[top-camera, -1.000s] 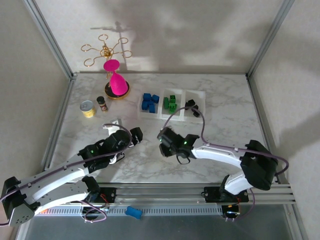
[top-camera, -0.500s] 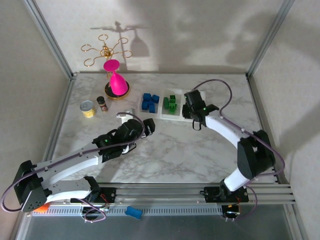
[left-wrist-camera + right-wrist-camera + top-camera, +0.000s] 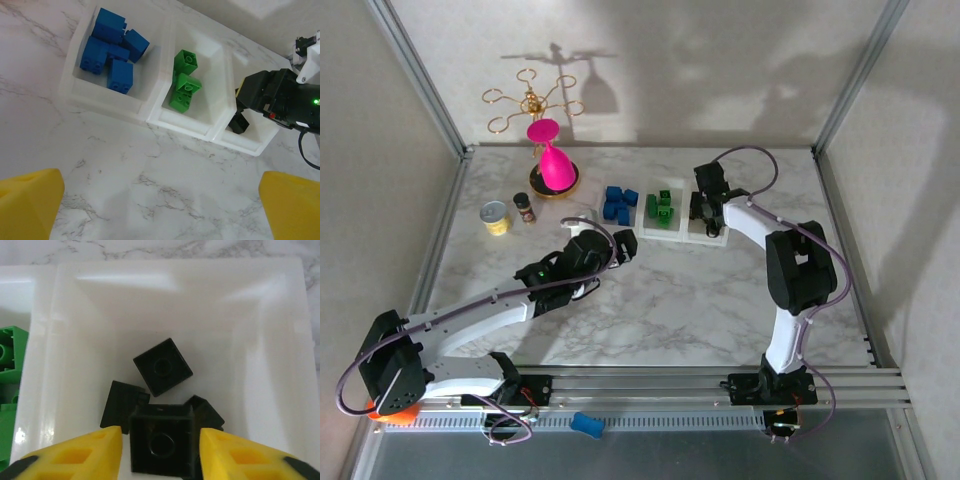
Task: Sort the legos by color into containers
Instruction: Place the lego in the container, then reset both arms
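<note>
The containers are one whitish three-compartment tray (image 3: 682,236) (image 3: 150,107) at the back of the table. Blue legos (image 3: 619,203) (image 3: 111,52) fill its left compartment and green legos (image 3: 662,208) (image 3: 185,80) its middle one. My right gripper (image 3: 705,212) (image 3: 160,447) hangs low in the right compartment (image 3: 175,275). A black lego (image 3: 161,440) sits between its yellow fingers, with a thin gap on each side, on top of other black legos (image 3: 162,366). My left gripper (image 3: 620,245) (image 3: 160,210) stands wide open over bare marble just in front of the tray, holding nothing.
At back left stand a pink goblet (image 3: 555,165), a gold wire stand (image 3: 530,100), a yellow tin (image 3: 497,217) and a small brown bottle (image 3: 524,207). A lone blue block (image 3: 586,424) lies by the front rail. Metal frame posts border the table.
My right arm swung from the table's middle out to the right compartment, and its jaws have parted slightly from the black lego. My left arm reached forward toward the tray.
</note>
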